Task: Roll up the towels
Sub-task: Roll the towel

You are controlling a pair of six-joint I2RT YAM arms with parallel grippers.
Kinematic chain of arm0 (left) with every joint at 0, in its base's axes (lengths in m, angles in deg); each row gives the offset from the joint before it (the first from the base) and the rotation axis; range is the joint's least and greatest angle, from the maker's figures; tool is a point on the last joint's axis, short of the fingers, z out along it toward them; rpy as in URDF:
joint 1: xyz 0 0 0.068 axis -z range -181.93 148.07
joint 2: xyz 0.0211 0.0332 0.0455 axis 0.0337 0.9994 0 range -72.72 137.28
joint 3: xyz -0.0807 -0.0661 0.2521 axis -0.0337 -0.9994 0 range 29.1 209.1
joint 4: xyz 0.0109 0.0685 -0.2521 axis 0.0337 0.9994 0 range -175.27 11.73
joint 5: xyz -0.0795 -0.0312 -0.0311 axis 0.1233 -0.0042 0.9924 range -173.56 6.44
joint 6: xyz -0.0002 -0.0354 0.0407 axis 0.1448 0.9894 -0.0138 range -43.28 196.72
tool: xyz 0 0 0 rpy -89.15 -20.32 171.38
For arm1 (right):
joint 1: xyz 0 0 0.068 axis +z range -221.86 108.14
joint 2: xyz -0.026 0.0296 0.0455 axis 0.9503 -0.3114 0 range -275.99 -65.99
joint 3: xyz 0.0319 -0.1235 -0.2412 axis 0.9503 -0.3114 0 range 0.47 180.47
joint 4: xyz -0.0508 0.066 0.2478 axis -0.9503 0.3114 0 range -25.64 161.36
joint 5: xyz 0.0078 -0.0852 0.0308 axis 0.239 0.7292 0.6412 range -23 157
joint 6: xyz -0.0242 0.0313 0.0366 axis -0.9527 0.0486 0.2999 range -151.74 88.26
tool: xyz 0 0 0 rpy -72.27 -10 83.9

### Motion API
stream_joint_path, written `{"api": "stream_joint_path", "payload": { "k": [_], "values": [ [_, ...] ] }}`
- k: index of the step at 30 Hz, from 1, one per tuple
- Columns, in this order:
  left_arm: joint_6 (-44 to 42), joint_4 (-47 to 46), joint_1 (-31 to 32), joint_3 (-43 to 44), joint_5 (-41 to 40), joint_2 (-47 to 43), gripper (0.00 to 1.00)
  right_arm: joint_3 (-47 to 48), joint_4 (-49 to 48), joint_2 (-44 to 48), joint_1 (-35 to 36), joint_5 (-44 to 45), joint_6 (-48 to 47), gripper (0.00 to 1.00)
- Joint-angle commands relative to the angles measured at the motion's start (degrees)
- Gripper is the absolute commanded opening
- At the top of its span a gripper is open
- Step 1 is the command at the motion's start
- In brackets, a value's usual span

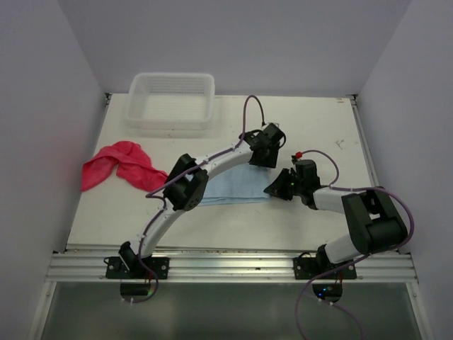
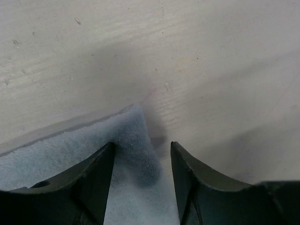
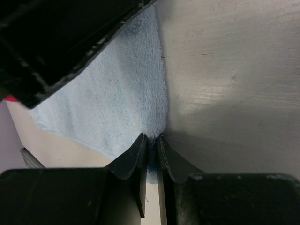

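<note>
Right hand point(image 3: 150, 138) pinches the half-hidden blue towel point(image 3: 117, 93); left hand point(image 2: 142, 149) spread over its corner.

Pale blue towel point(image 1: 237, 188), plain with a fine terry nap. Pinkish-red towel point(image 1: 117, 164), plain. Basket point(image 1: 170, 99), translucent white. Table point(image 1: 318, 127), cream with faint wood grain. Rail point(image 1: 233, 268), silver. Left arm point(image 1: 225, 157) and right arm point(image 1: 329, 200), white with black joints. Left gripper point(image 2: 142, 154) and right gripper point(image 3: 149, 140), black.

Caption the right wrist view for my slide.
Right gripper shut on the edge of the light blue towel on the pale table.
</note>
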Motion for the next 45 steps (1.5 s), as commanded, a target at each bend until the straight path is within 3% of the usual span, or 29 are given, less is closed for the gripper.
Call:
{"api": "stream_joint_path", "payload": {
  "k": [1,17,22,27,31,45],
  "values": [
    [1.2,-0.2,0.2,2.1,-0.5,2.5,0.54,-1.8,3.7,0.1,-0.1,2.4,-2.5,0.14],
    [1.7,1.2,-0.8,0.7,0.7,4.3,0.32,-1.1,8.8,4.1,0.8,7.8,-7.1,0.08],
    [3.5,-2.9,-2.1,0.0,4.0,2.1,0.27,0.4,11.9,5.3,3.8,11.1,-9.1,0.06],
    [4.9,-5.2,-3.5,-0.1,5.5,0.3,0.23,2.8,18.8,9.8,9.9,21.6,-12.7,0.05],
    [5.9,-7.5,-4.6,-2.4,7.6,-1.3,0.17,4.7,23.1,11.4,10.9,26.1,-14.0,0.04],
    [7.9,-20.6,-5.5,-8.4,13.1,-7.8,0.12,9.2,31.7,13.5,12.1,33.9,-18.6,0.02]
  ]
}}
